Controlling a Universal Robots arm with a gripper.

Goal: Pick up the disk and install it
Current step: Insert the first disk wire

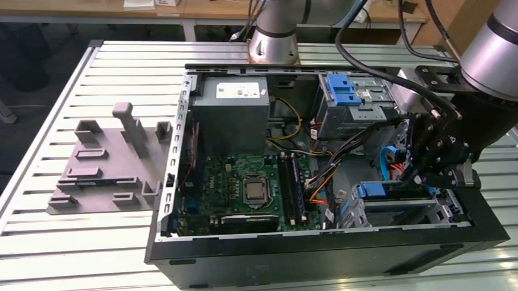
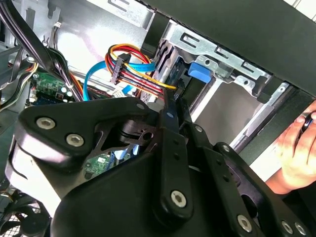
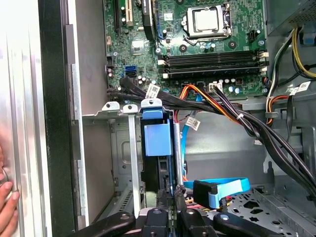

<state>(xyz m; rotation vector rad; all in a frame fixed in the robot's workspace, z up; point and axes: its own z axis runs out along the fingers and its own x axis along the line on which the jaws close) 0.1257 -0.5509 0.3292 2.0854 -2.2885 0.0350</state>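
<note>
The exterior view showed the open computer case (image 1: 174, 182) lying on the slatted table (image 1: 48, 242), with the gripper (image 1: 426, 176) lowered into the corner of the case at the exterior view's right, directly over the drive cage (image 1: 404, 209). The disk (image 1: 389, 191) sat on edge in that cage just beneath the fingertips, its blue carrier frame facing up. In the first wrist view the disk (image 3: 157, 148) stood as a narrow upright slab between the cage's metal walls (image 3: 132, 148), its long axis running from the blue tab straight toward the gripper (image 3: 170, 197), whose fingers were drawn close together at its near end — whether they actually pinched it could not be made out. In the second wrist view the blue tab (image 2: 200, 71) poked out beyond the black finger linkage (image 2: 170, 148), beside the bundle of coloured cables (image 2: 133, 74). A person's hand (image 2: 296, 148) was beside the case. A white sticker (image 1: 241, 92) lay on the grey power supply box — its print could not be read.
</note>
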